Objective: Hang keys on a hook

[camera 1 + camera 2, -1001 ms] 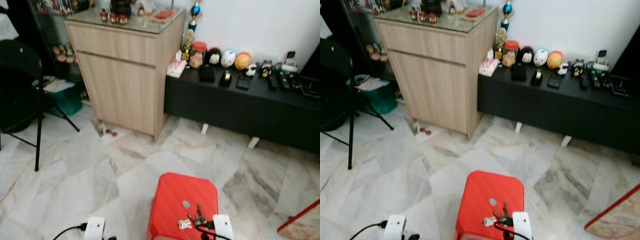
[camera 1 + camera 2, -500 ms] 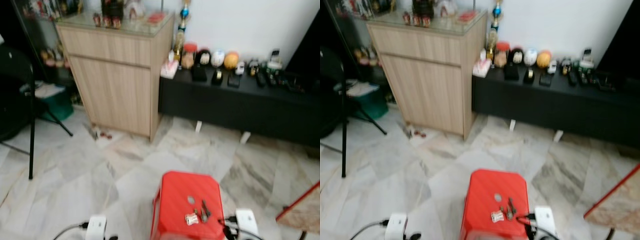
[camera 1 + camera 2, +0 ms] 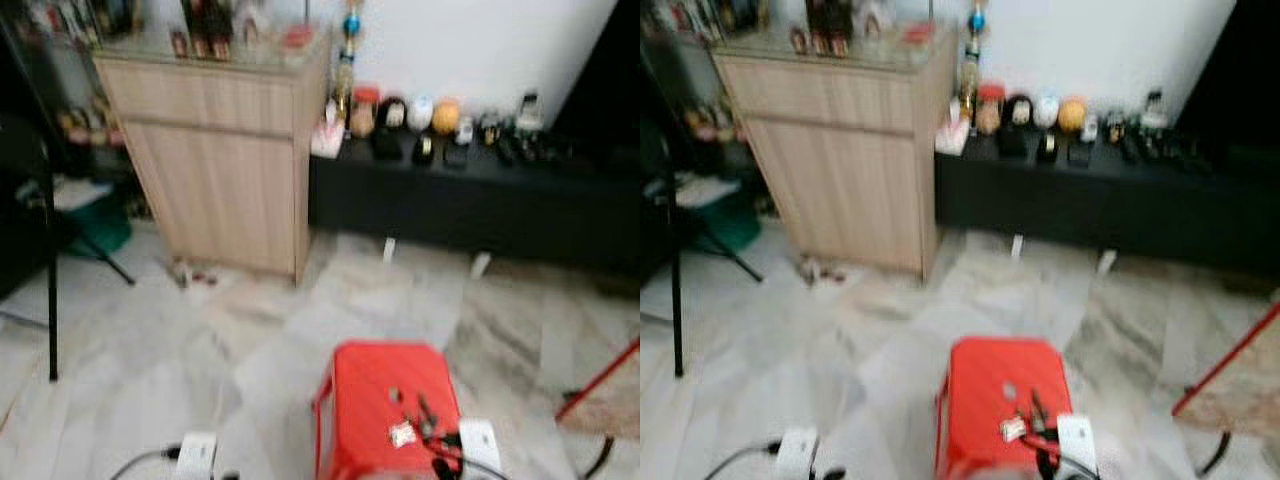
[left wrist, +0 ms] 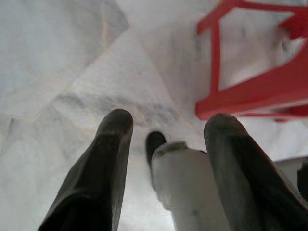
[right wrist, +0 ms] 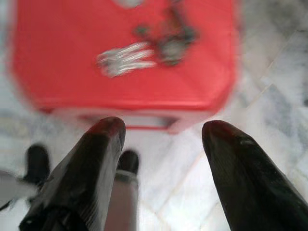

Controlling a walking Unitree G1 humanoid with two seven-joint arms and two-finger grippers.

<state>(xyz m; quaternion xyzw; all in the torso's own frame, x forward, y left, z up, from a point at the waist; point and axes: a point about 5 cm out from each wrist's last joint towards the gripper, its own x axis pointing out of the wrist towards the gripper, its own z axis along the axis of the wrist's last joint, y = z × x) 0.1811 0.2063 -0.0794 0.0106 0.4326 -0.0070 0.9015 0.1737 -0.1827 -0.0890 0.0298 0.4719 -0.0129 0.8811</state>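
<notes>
1. Head views (blurred): the keys (image 3: 412, 425) lie on top of a red plastic stool (image 3: 372, 390) on the marble floor (image 3: 150, 340), at about 5 o'clock in the frame. At 11 o'clock stands a wooden cabinet (image 3: 215, 160); at 1 o'clock a low black bench (image 3: 460, 195) carries small figurines and remotes. No hook can be made out.

2. Left wrist view: the left pincer (image 4: 166, 144) hangs open, fingers spread, above bare floor, with the stool's legs at 2 o'clock. It holds nothing and is moving.

3. Right wrist view: the right pincer (image 5: 161, 144) is open and empty, fingers apart, pointing down just short of the stool's near edge. The keys (image 5: 144, 50) lie beyond at 12 o'clock: a white charm toward 10 o'clock, the darker keys themselves toward 1 o'clock.

4. The step in hand looks like reaching for the keys. To do it well, let the body settle first so the blur clears, carry the right pincer forward over the stool top, centre it on the keys rather than the white charm, lower until the fingertips touch the plastic, then close.
</notes>
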